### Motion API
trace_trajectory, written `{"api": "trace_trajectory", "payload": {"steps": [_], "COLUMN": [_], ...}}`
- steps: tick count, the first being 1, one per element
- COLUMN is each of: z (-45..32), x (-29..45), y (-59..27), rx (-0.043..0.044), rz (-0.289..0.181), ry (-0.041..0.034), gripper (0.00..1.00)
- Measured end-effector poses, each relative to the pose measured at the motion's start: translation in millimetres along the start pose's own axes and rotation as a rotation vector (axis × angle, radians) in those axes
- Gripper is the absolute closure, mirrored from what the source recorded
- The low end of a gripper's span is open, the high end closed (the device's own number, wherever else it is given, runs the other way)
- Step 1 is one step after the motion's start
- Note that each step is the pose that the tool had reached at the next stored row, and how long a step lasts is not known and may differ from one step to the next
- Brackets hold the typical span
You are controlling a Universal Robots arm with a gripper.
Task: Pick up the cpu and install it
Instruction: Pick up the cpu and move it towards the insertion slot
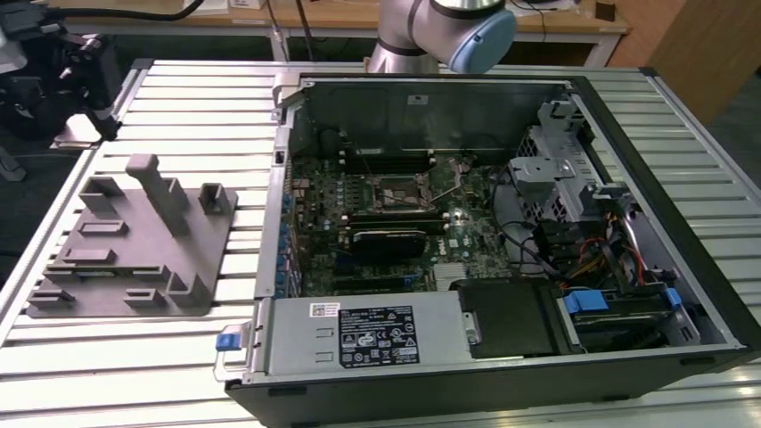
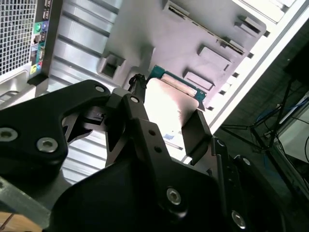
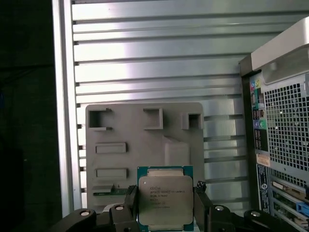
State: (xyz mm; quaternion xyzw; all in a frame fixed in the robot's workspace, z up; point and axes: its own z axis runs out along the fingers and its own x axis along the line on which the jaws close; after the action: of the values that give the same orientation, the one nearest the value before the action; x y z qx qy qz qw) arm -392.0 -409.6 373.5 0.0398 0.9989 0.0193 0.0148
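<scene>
Between the black fingers (image 3: 202, 207) in both wrist views sits the cpu (image 3: 165, 199) (image 2: 169, 104), silver top facing the first wrist camera, green edge showing, with the jaws closed on its two opposite sides. Beyond it, well apart, the grey plate (image 3: 145, 145) lies flat on the slatted bench (image 3: 145, 63), and the case (image 3: 285, 135) lies just beside the plate, its lid off in the exterior view, the motherboard (image 1: 315, 214) exposed and the arm (image 1: 452, 31) rising behind it

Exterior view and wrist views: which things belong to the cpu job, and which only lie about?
Job: cpu, clamped in the gripper; computer case; its processor socket.
Lying about: grey fixture plate; power supply; black equipment beside the table.
</scene>
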Motion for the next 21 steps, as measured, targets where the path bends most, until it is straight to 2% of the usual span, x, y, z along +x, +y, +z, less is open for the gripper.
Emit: {"api": "trace_trajectory", "payload": {"steps": [21], "z": [2.1], "x": [-61.0], "y": [7.7], "rx": [-0.0001], "rz": [0.000], "ry": [-0.0001], "gripper": [0.45]}}
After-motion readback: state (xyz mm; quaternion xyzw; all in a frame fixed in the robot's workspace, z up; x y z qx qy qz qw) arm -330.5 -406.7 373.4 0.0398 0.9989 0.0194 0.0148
